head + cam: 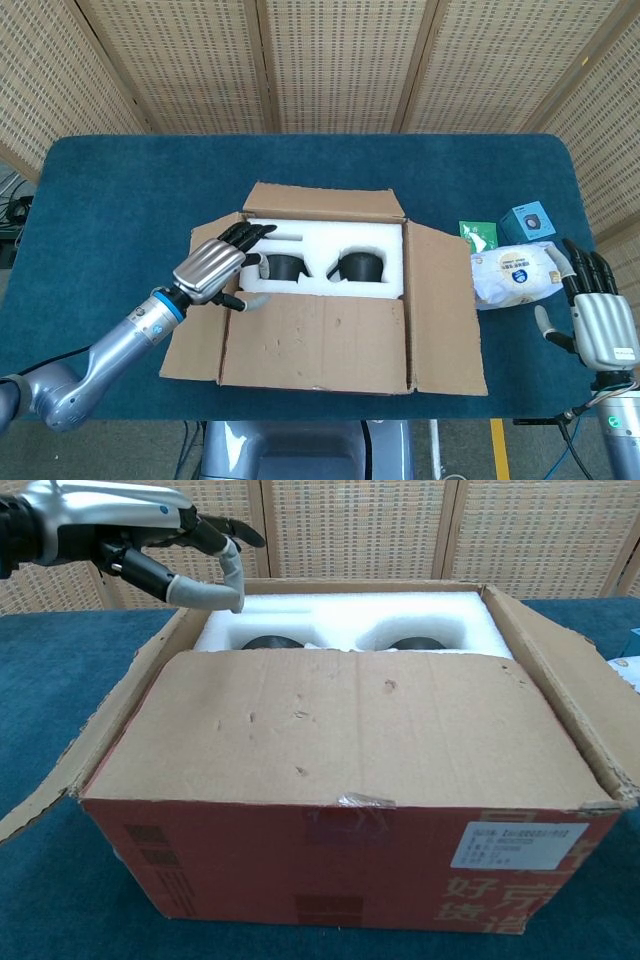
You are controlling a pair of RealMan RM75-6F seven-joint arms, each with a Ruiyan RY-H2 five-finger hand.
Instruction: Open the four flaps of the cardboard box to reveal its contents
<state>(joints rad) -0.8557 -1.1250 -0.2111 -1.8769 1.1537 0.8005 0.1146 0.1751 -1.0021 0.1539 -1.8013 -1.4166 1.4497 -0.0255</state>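
The cardboard box [325, 300] stands mid-table. Its left flap [200, 320] and right flap [445, 310] splay outward, and the back flap [325, 200] leans back. The front flap [340, 725] lies flat over the near half of the opening. White foam [325, 240] with two black items shows in the far half. My left hand [215, 268] hovers over the box's left rim, holding nothing. In the chest view the left hand [130, 535] has its fingers spread and its index finger bent down at the foam's corner. My right hand [603, 325] rests open at the table's right edge.
A white packet [515, 275], a green sachet [478, 236] and a small blue box [530, 220] lie right of the cardboard box, just ahead of my right hand. Blue cloth [120, 190] covers the table. Wicker screens stand behind.
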